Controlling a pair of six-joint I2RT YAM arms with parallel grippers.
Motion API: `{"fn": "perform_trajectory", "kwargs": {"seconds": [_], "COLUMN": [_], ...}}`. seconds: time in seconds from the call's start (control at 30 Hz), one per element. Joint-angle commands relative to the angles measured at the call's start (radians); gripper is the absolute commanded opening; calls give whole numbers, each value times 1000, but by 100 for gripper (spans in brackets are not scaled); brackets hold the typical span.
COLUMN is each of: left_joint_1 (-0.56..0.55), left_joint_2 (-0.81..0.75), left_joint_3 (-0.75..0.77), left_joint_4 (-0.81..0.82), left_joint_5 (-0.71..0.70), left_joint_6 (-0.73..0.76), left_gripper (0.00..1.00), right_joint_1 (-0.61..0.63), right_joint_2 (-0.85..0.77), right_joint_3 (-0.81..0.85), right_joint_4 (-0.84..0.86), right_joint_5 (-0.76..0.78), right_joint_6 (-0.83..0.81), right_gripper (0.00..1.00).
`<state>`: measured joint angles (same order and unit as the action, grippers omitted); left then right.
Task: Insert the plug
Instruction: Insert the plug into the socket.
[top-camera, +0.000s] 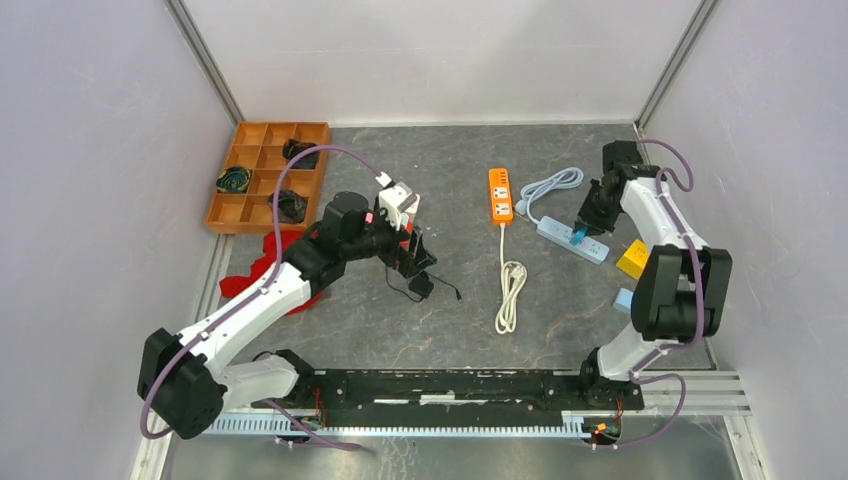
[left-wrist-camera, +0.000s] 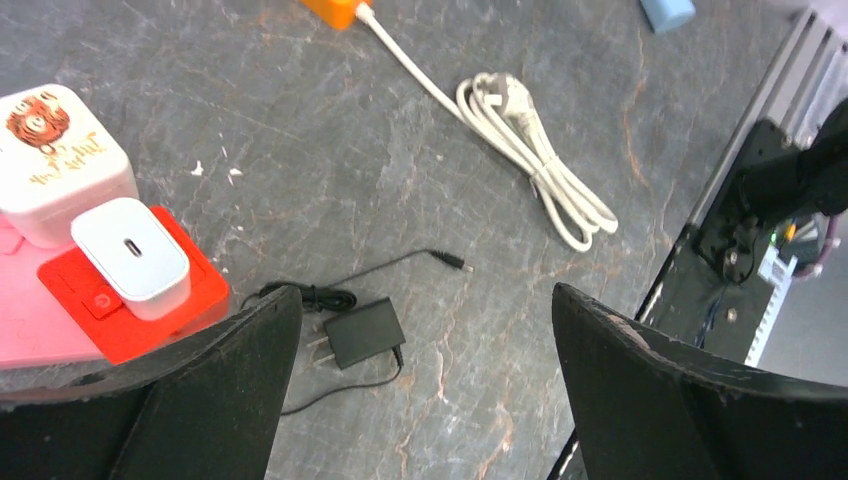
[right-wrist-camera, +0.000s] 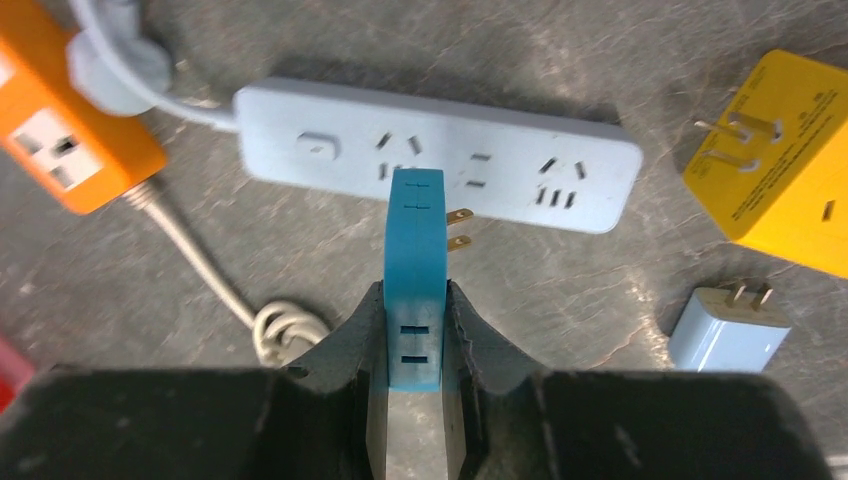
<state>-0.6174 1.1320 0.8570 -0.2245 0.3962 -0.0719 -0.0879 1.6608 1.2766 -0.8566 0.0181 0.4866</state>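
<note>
My right gripper (right-wrist-camera: 415, 296) is shut on a blue plug (right-wrist-camera: 414, 250), gripping its flat sides. The plug's two brass prongs (right-wrist-camera: 458, 228) stick out to the right in the right wrist view. Its far end overlaps the near edge of a pale blue power strip (right-wrist-camera: 590, 165) lying on the table, between two of its sockets. From above, the plug (top-camera: 579, 234) hangs over that strip (top-camera: 560, 235) at the right. My left gripper (left-wrist-camera: 425, 300) is open wide above a black adapter (left-wrist-camera: 365, 332) with a thin cord, touching nothing.
An orange power strip (top-camera: 500, 194) with a coiled white cable (top-camera: 510, 295) lies mid-table. A yellow adapter (right-wrist-camera: 785, 160) and a small pale blue charger (right-wrist-camera: 725, 325) sit right of the strip. White chargers (left-wrist-camera: 130, 255) stand near my left gripper. A wooden tray (top-camera: 225, 215) and red cloth (top-camera: 250, 275) lie left.
</note>
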Motion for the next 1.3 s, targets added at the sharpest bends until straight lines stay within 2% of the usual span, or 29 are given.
{"fn": "perform_trajectory", "kwargs": {"seconds": [0.0,0.1,0.27,0.33,0.4,0.53,0.63,0.83,1.03,1.13,1.27], "left_joint_1": [-11,-81,-227,-284,-337,-423,-471,-529,-539,-541,-541], "left_joint_2": [12,71,263,330,398,541,637,725,784,807,815], "left_joint_3": [2,12,61,46,43,55,66,111,154,173,173], "left_joint_4": [253,431,675,850,959,1189,1298,1359,1422,1425,1417], "left_joint_5": [-71,-162,-319,-407,-461,-481,-508,-564,-681,-676,-637], "left_joint_6": [-164,-189,-109,-49,19,195,291,398,464,497,523], "left_gripper": [100,100,95,95,95,97,100,100,100,99,94], "right_joint_1": [-4,-4,-4,-4,-4,-4,-4,-4,0,2,4], "right_joint_2": [-142,-213,-329,-368,-398,-432,-452,-477,-492,-495,-496], "right_joint_3": [-12,-24,-107,-155,-195,-227,-225,-238,-236,-235,-236], "right_joint_4": [22,7,42,59,86,72,51,49,46,47,52], "right_joint_5": [-167,-255,-442,-514,-576,-673,-707,-741,-760,-767,-778], "right_joint_6": [7,45,129,169,200,211,210,227,238,240,244], "right_gripper": [0,0,0,0,0,0,0,0,0,0,0]}}
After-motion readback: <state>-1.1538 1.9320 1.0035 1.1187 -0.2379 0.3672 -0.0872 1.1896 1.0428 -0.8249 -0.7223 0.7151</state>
